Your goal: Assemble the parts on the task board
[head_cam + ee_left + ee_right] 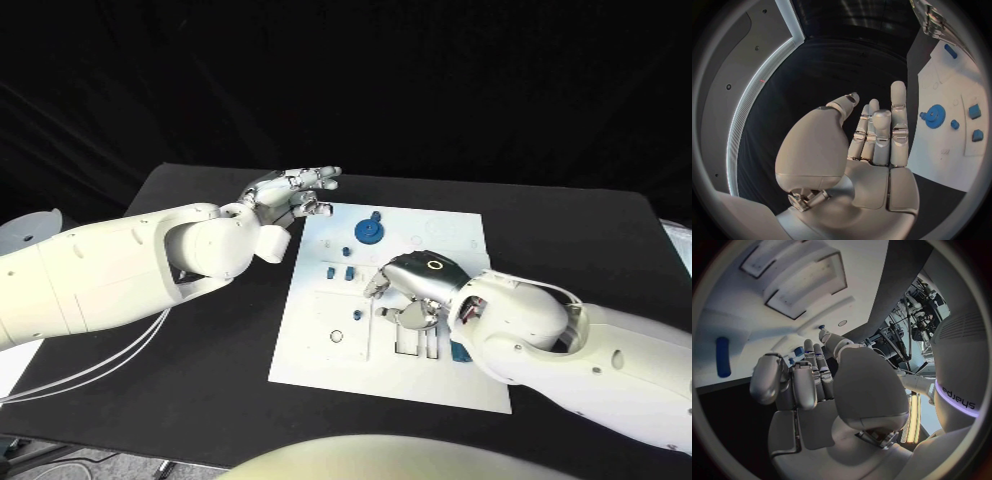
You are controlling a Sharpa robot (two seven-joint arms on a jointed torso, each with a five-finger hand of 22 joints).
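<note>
The white task board [433, 375] is lying mid-table, with a blue gear [371, 230] and small blue blocks [340, 271] seated on it and a blue peg [722, 357] lying beside rectangular slots [418, 343]. No legible writing is being shown on it. The left hand [293, 188] is being held flat with fingers extended, empty, at the board's far corner. The right hand [414, 290] is being held over the board with fingers curled, though whether anything is pinched cannot be told.

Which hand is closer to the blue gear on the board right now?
Left. The left hand hovers open by the task board's far left corner, just beside the blue gear. The right hand is over the board's middle, nearer the robot.
</note>
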